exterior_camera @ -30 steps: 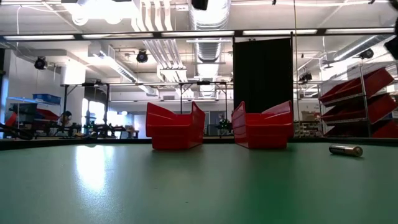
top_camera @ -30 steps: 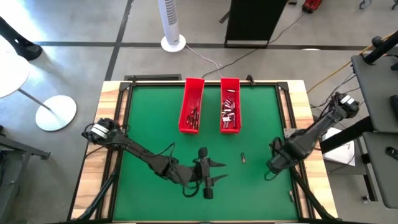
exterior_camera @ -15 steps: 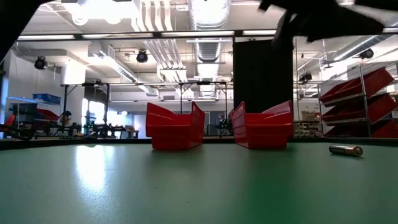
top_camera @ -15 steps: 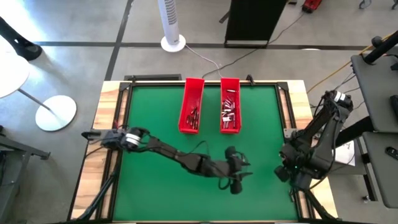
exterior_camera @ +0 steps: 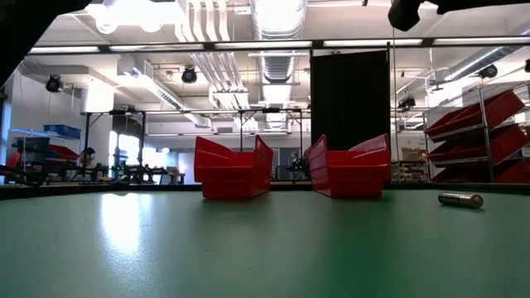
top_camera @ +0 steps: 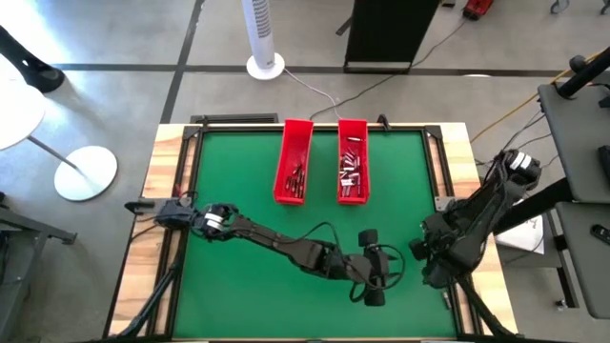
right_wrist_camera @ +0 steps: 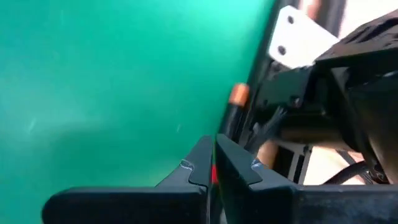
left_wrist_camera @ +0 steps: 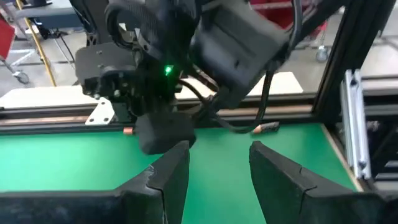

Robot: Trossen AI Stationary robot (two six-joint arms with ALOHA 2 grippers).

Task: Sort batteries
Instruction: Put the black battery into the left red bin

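Note:
Two long red trays (top_camera: 294,162) (top_camera: 353,162) stand side by side at the far middle of the green table, with several small batteries (top_camera: 351,171) inside. One loose silvery battery (exterior_camera: 460,199) lies on its side on the mat. More batteries (left_wrist_camera: 267,127) (right_wrist_camera: 235,99) lie along the right edge rail. My left gripper (top_camera: 393,269) (left_wrist_camera: 217,162) reaches across the near part of the table, open and holding nothing. It points at my right gripper (top_camera: 419,255) (right_wrist_camera: 214,165), which hangs shut near the right edge, tipped steeply down.
The table's raised dark frame (top_camera: 440,191) borders the mat on the right, close behind my right gripper. The two arms stand near each other at the near right. Apart from the trays, the mat's left half holds no objects.
My left gripper has swept along the near part of the table toward its right edge, staying open, and now stands close to my right gripper. My right gripper has rolled about its wrist and sunk a little by the right edge.

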